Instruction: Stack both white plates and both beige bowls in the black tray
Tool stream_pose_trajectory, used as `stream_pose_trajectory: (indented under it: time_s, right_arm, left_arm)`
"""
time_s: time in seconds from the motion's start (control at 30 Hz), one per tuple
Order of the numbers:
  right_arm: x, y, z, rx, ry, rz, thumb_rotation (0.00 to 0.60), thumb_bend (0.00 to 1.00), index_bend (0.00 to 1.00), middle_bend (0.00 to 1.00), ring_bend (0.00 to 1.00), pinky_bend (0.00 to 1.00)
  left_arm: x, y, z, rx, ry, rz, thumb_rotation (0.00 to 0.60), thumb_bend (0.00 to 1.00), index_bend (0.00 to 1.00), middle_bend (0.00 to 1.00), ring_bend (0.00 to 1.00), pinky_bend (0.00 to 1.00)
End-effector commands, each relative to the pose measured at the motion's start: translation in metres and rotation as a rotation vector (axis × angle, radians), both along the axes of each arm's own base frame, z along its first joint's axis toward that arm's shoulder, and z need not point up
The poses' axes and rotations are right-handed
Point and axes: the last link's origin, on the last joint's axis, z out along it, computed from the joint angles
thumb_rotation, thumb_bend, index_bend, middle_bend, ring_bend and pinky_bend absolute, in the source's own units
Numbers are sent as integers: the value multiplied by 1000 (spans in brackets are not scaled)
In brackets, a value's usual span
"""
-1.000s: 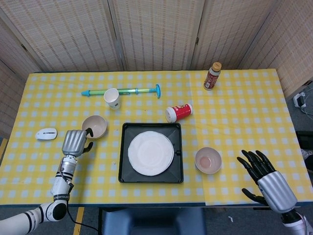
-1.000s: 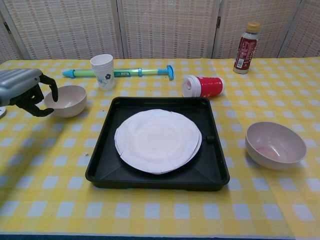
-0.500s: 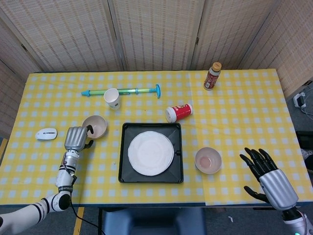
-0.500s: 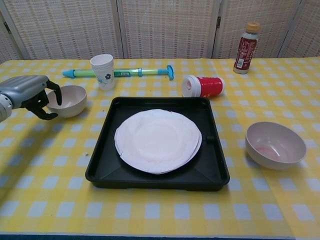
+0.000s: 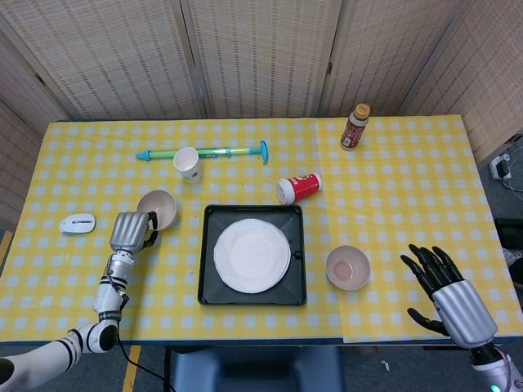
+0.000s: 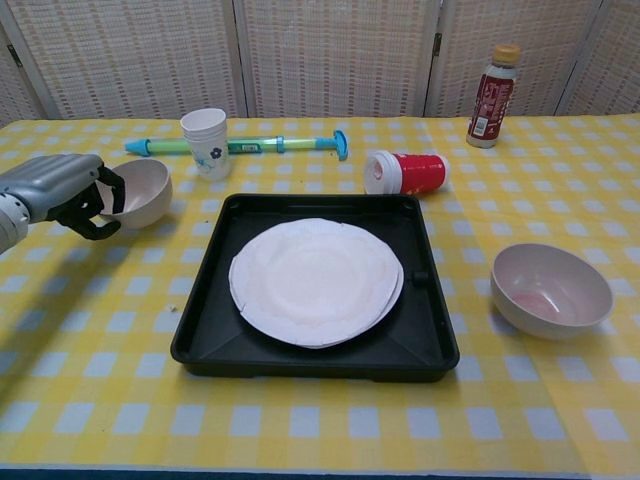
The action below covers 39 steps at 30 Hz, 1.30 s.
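Note:
Two white plates [image 5: 252,256] [image 6: 315,280] lie stacked in the black tray [image 5: 211,216] [image 6: 200,342] at the table's middle front. One beige bowl [image 5: 160,208] [image 6: 140,190] sits left of the tray, tipped toward my left hand [image 5: 127,230] [image 6: 55,188]. That hand grips the bowl's near rim, with dark fingers hooked over the edge. The other beige bowl [image 5: 348,267] [image 6: 550,288] stands upright right of the tray. My right hand [image 5: 448,291] hovers open with fingers spread, right of that bowl and apart from it; only the head view shows it.
A paper cup [image 5: 187,163] and a teal toy pump [image 5: 221,152] lie behind the tray. A red cup [image 5: 299,188] lies on its side at the tray's far right corner. A bottle [image 5: 355,126] stands far right. A white mouse [image 5: 78,222] lies left of my left hand.
My left hand has closed in on the left bowl's rim, and the bowl has tipped and shifted slightly back. The right hand has drifted a little.

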Motion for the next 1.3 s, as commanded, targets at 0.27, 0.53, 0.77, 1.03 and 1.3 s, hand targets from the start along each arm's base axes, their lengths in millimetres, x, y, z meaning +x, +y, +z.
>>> stream_pose_trajectory:
  time_s: [0.27, 0.53, 0.77, 1.03, 1.3]
  right_arm:
    - [1, 3, 1, -10, 1, 12, 600, 226, 0, 0, 0, 0]
    - [5, 7, -3, 16, -3, 35, 600, 226, 0, 0, 0, 0]
    - [11, 15, -5, 44, -13, 80, 600, 226, 0, 0, 0, 0]
    - [14, 25, 4, 27, -41, 113, 600, 226, 0, 0, 0, 0]
    - [12, 36, 14, 5, -64, 134, 600, 226, 0, 0, 0, 0]
  left_arm:
    - [4, -8, 0, 2, -9, -59, 600, 518, 615, 1000, 1000, 1000]
    - [33, -45, 20, 1, -77, -150, 600, 519, 611, 1000, 1000, 1000]
    - [71, -92, 28, -62, -122, -218, 600, 519, 612, 1000, 1000, 1000]
    - [104, -121, 9, -119, -61, -314, 600, 518, 601, 1000, 1000, 1000]
    - [139, -129, -35, -162, -55, -357, 600, 518, 598, 1000, 1000, 1000]
